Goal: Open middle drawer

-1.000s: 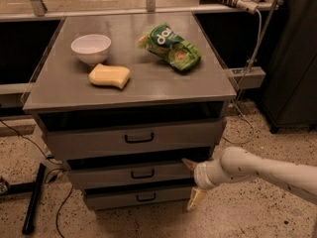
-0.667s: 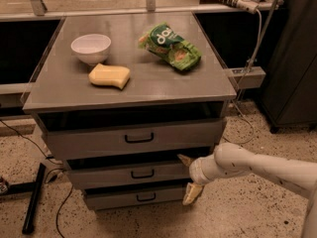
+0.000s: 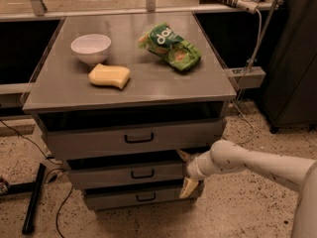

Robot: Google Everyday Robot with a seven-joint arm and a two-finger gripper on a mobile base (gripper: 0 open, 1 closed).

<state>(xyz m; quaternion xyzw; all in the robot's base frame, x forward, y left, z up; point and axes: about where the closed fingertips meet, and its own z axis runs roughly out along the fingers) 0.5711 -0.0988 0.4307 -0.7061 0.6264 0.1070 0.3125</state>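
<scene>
Grey counter (image 3: 148, 90) with white bowl (image 3: 90, 47), yellow sponge (image 3: 109, 76), green bag (image 3: 171, 47), speckled floor (image 3: 237, 217), dark cabinet (image 3: 292, 83) at right, middle drawer (image 3: 99, 175) second down in the counter's front, claw (image 3: 187, 171) spread wide at its right end.

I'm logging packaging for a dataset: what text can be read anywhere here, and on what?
None: there are white letters on the green snack bag, but they are too blurred to read.
No text on the tool at the middle drawer's right end.
</scene>
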